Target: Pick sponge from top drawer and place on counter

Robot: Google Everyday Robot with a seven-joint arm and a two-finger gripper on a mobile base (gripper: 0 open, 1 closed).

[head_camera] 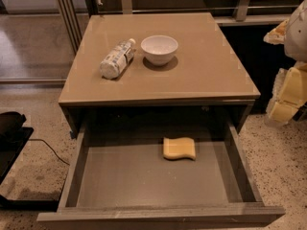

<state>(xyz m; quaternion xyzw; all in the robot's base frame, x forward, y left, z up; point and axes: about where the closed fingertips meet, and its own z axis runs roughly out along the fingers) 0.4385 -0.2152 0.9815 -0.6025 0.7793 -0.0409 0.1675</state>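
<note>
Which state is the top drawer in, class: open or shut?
Open. The top drawer is pulled out from under the counter, its bottom and the sponge showing. The gripper hangs right of the counter.

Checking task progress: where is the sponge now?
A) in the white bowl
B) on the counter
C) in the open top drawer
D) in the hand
C: the sponge lies on the top drawer floor, while the hand is off at the right, beside the counter.
</note>
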